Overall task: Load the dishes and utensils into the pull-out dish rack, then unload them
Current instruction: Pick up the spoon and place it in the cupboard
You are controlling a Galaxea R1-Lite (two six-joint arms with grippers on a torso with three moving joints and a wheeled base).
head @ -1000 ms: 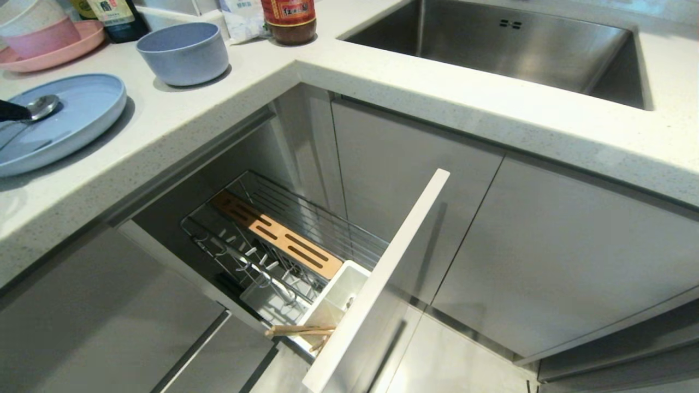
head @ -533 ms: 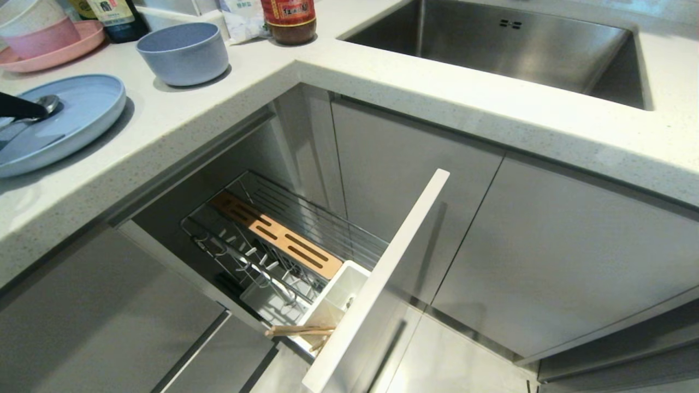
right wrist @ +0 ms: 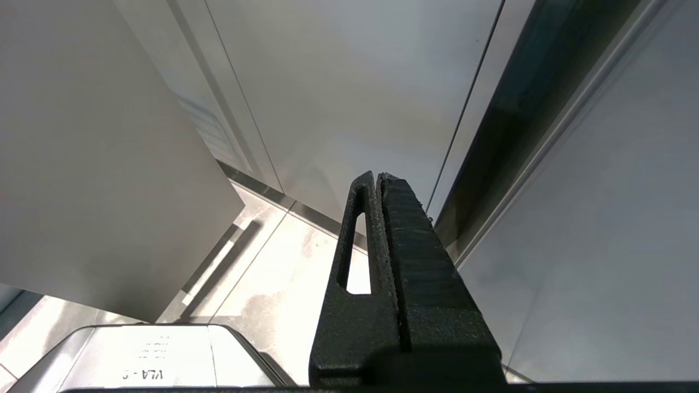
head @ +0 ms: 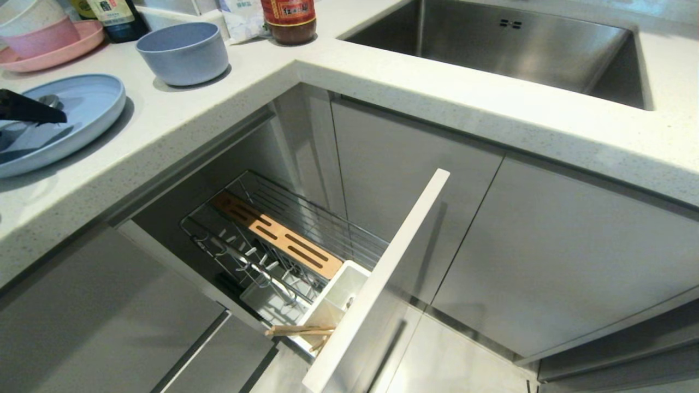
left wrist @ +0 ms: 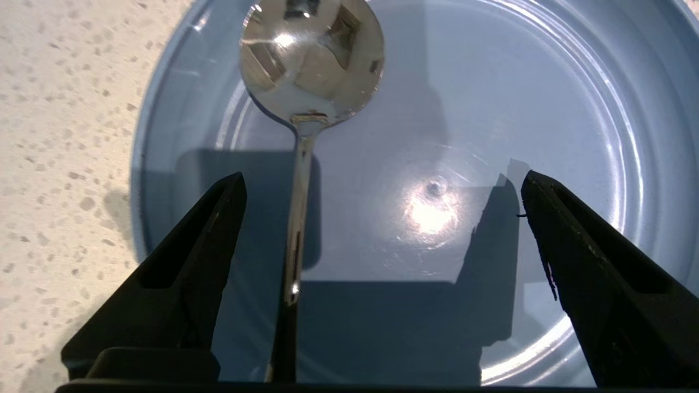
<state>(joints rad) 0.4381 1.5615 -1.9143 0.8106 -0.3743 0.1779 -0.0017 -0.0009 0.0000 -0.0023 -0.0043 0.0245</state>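
Speckled white counter (head: 382,82), steel sink (head: 491,43) inset; pink plate (head: 65,52) with stacked bowls (head: 33,27), sauce jar (head: 289,22), dark bottle (head: 117,19) at back.

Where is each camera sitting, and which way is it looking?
Head view: up on the robot's head, looking down at the white speckled counter and chrome wire pull-out rack; the left gripper pokes in.
Left wrist view: behind the open jaws of the left gripper, facing the silver metal spoon on the light blue plastic plate.
Right wrist view: behind the shut right gripper, facing grey cupboard doors.
Shared: head and left wrist views both show the plate.
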